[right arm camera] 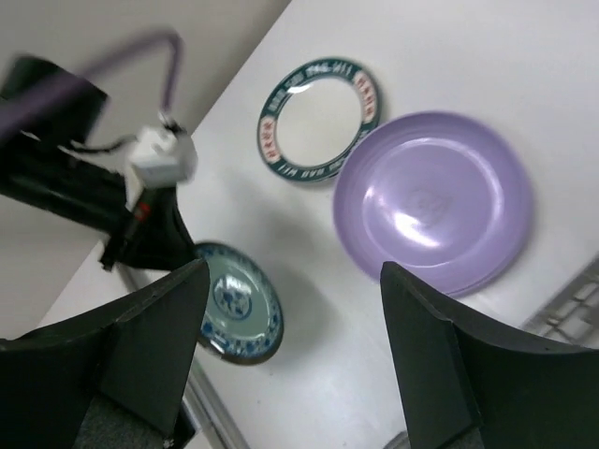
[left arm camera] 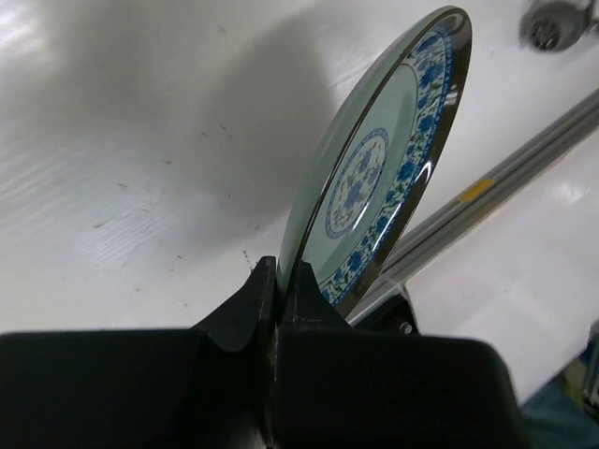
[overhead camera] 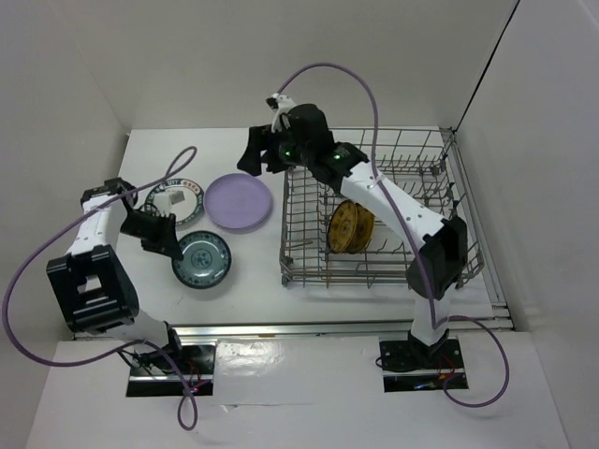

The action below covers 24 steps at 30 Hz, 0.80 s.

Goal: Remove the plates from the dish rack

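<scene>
The left gripper (left arm camera: 278,281) is clamped on the rim of a teal plate (left arm camera: 374,178), which extends toward its 4 o'clock in the top view. The right gripper (right arm camera: 295,271) hovers with fingers apart, and the lavender plate (right arm camera: 432,201) sits at its 6 o'clock. Yellow-gold plates (overhead camera: 351,227) stand in the dish rack (overhead camera: 356,278).

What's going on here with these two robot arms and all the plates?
Plates are being unloaded from the dish rack. The left arm's jaws are shut on the rim of a small teal plate, out over the left side of the table. The right arm's jaws are open and empty, above the table near the lavender plate. That plate and a white plate with a dark rim lie on the table. Two yellow-gold plates stand in the rack.
</scene>
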Available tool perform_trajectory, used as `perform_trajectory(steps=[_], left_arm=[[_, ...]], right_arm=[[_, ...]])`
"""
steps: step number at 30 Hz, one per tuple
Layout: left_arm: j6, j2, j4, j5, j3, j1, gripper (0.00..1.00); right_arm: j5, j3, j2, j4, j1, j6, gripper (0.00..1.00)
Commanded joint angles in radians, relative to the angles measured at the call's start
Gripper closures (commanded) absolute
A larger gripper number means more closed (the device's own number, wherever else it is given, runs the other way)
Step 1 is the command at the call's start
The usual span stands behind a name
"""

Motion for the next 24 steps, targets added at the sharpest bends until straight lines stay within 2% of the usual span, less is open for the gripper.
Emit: perform_trajectory(steps=[1,7,12,15,17,20,21,24], left_arm=[[0.122,0.068,0.046,-0.018,-0.045,-0.042,1.0],[0.017,0.135,0.288,-0.181,-0.096,-0.099,0.98],[-0.068,0.273,0.322,-0.201,-0.05,-0.131,0.97],[-0.078,0.307,0.342,-0.213,-0.039,-0.166,0.86],[-0.089,0.318,0.359,-0.263,-0.051,-0.185,0.7],[-0.089,0.309,0.386,-0.296,-0.079,-0.197,0.59],[-0.089,0.309,0.397,-0.305,-0.079,-0.197,0.53],[-0.112,0.3,0.384,-0.314,-0.016,-0.197,0.46]], right_arm=[[0.139,0.02,-0.117,-0.05,-0.001,-0.071,0.19],[0.262,-0.023,-0.165,-0.101,-0.046,-0.083,0.16],[0.411,0.006,-0.156,-0.224,-0.128,-0.083,0.16],[0.428,0.006,-0.156,-0.234,-0.172,-0.092,0.16],[0.406,-0.027,-0.165,-0.207,-0.186,-0.103,0.16],[0.394,-0.05,-0.183,-0.19,-0.197,-0.112,0.16],[0.382,-0.051,-0.183,-0.178,-0.206,-0.112,0.16],[0.33,-0.051,-0.183,-0.167,-0.231,-0.112,0.16]])
